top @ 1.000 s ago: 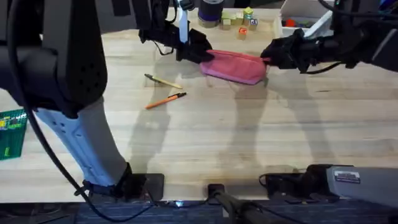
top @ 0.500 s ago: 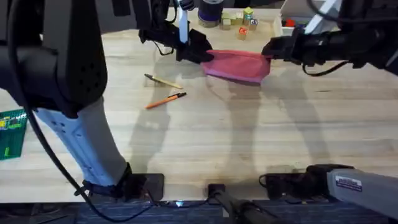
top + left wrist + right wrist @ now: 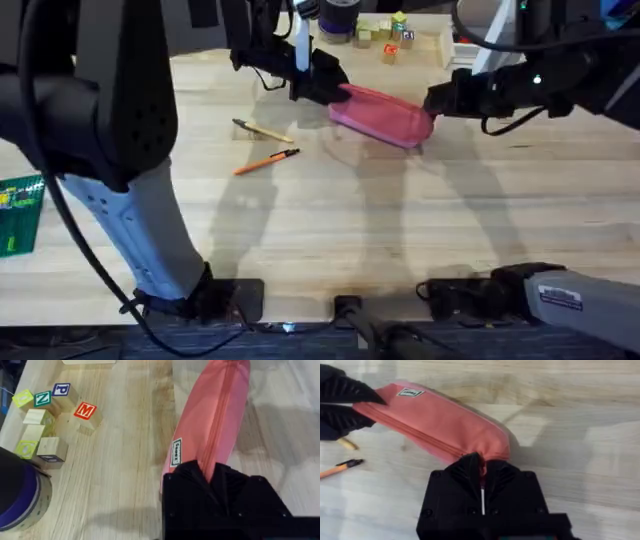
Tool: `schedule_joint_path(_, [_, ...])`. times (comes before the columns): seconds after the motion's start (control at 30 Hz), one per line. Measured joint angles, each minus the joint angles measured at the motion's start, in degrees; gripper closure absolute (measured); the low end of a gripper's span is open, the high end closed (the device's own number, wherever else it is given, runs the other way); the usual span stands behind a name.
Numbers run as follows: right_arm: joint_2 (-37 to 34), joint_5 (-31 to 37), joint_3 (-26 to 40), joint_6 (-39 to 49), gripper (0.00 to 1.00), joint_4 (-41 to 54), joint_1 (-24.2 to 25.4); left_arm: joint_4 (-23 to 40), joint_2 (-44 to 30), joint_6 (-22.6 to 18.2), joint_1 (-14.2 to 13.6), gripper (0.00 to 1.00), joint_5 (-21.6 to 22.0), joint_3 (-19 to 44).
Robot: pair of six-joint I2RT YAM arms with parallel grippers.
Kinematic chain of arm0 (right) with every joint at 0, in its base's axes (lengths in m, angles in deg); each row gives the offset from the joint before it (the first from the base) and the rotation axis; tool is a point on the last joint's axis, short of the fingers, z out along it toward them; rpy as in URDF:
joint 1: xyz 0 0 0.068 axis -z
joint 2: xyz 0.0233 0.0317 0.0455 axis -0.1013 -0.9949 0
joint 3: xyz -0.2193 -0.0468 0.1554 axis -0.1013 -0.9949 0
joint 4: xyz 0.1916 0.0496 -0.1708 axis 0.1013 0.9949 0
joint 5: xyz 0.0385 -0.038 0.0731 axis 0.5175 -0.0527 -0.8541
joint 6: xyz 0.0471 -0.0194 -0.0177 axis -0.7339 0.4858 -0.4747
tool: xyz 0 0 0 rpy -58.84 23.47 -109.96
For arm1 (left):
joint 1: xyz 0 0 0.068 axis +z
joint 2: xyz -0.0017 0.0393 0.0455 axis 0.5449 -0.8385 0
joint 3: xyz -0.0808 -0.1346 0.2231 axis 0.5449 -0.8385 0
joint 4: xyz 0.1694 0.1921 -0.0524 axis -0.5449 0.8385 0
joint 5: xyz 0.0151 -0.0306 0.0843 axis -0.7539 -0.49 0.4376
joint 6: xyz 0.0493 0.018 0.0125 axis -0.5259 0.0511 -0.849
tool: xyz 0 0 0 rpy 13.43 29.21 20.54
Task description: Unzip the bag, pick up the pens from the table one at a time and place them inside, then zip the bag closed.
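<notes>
The pink bag [image 3: 380,113] hangs stretched between both grippers at the table's [image 3: 400,230] far middle, its shadow on the wood below. My left gripper [image 3: 334,89] is shut on its left end, my right gripper [image 3: 432,102] on its right end. In the left wrist view the bag [image 3: 215,420] runs away from the gripper [image 3: 215,482], its zipper closed. The right wrist view has the gripper [image 3: 481,466] pinching the bag [image 3: 435,417] where the zipper ends. Two pens lie left of the bag: a tan-yellow one [image 3: 262,131] and an orange one [image 3: 268,161].
Letter blocks [image 3: 385,35] and a purple roll [image 3: 338,18] sit at the far edge behind the bag, a white bin [image 3: 470,40] to their right. A green object [image 3: 18,215] lies at the left edge. The near half of the table is bare wood.
The bag is still off the table and has turned, right end toward the near side. The right arm has shifted a little and turned while keeping its hold. The pens have not moved.
</notes>
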Motion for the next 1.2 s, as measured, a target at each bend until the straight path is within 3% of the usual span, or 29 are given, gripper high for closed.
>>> schedule_joint_path(0.67, [0.0,8.8,0.0,0.0,0.968,-2.3,-8.7,0.0,0.0,0.0,1.5,0.959,0.4,0.0])
schedule_joint_path(0.87, [0.0,15.2,0.0,-1.8,0.968,-2.5,-12.0,0.0,0.0,0.0,1.5,0.959,0.5,0.0])
schedule_joint_path(1.2, [0.0,18.9,1.3,-7.5,0.970,-1.5,-12.8,0.0,0.0,0.0,1.5,0.959,0.5,0.0])
